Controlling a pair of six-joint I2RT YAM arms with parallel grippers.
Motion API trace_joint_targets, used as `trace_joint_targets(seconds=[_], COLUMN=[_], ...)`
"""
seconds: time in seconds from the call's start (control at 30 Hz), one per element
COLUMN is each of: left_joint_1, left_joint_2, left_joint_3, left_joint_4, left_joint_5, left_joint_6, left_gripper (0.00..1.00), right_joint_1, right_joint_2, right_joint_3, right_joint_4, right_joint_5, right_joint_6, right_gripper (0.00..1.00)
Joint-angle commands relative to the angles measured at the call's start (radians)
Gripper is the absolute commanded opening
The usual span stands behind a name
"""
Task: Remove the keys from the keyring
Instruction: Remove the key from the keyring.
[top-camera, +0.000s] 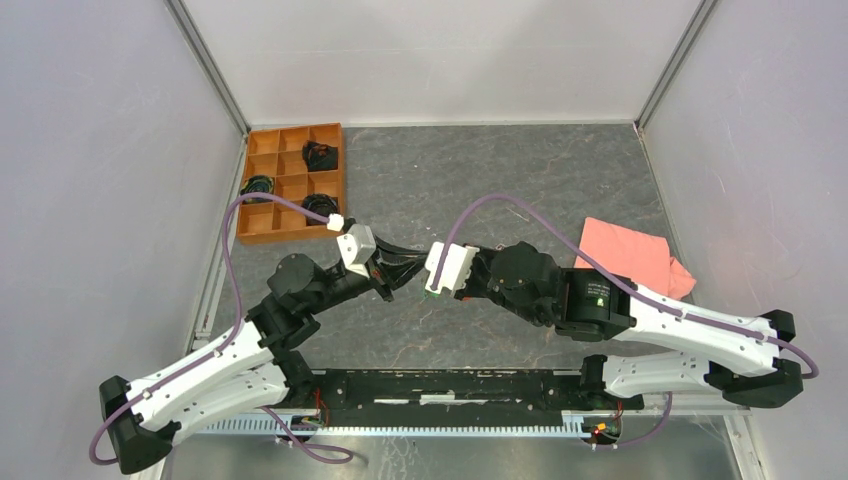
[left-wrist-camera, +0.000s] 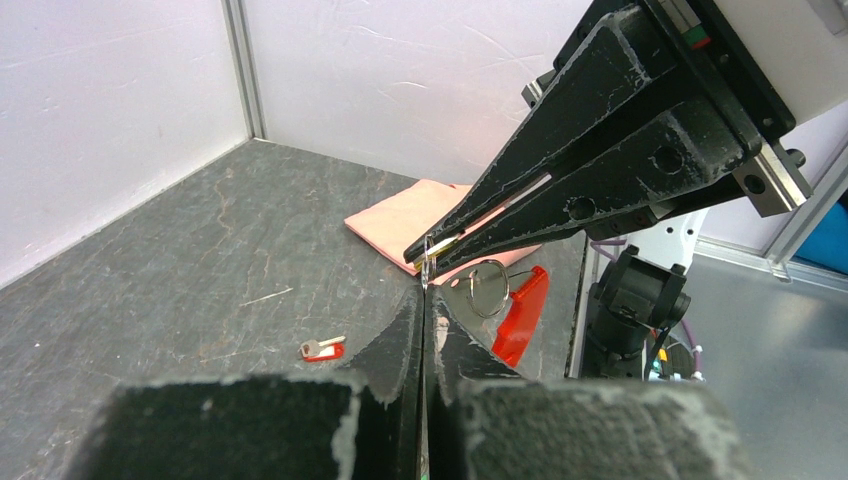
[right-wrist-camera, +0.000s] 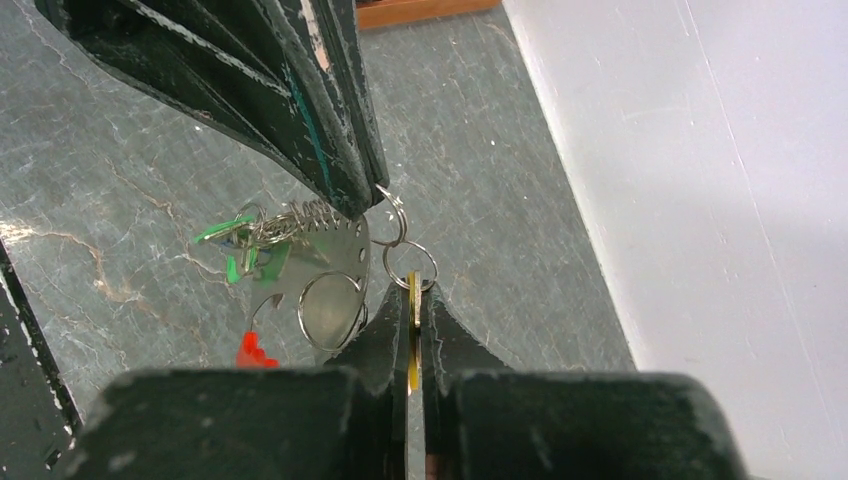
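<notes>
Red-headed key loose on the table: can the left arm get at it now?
Probably not yet. Nothing covers the red-headed key, but the left gripper has its jaws shut on the keyring, so it would have to let go first.

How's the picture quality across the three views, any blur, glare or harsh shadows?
Top view: soft, even light, no harsh shadows. Left wrist view: left gripper's fingers blurred up close, red key on the table sharp. Right wrist view: right gripper's fingers blurred, keyring and green key crisp.
</notes>
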Motion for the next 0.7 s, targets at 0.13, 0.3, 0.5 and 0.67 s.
trace_joint_targets(seconds=[0.13, 0.3, 0.5, 0.67], left_joint_1=[-0.002, -0.002, -0.002, -0.002], left_joint_2=[-0.032, -0.039, -0.045, -0.051], left_joint_3=[-0.002, -0.006, -0.017, -0.022], left_joint_4=[0.105, 0.113, 0.125, 0.126], left_joint_5=[-0.045, -0.062, -0.073, -0.077], left_joint_6=[0.01, 0.011, 0.008, 0.005], left_gripper=[0.02, 0.02, 0.02, 0.02], right_joint_1=[-0.004, -0.004, -0.004, -0.004], right_joint_2=[-0.029, -0.029, -0.027, -0.032], right_joint_3=[-0.017, -0.023, -0.035, -0.045], right_joint_4=[0.007, 0.006, 0.009, 0.018], right_joint_5=[0.03, 0.028, 0.022, 0.024], right_joint_6=[0.017, 0.02, 0.028, 0.032], right_gripper=[0.0, 0.0, 0.0, 0.0])
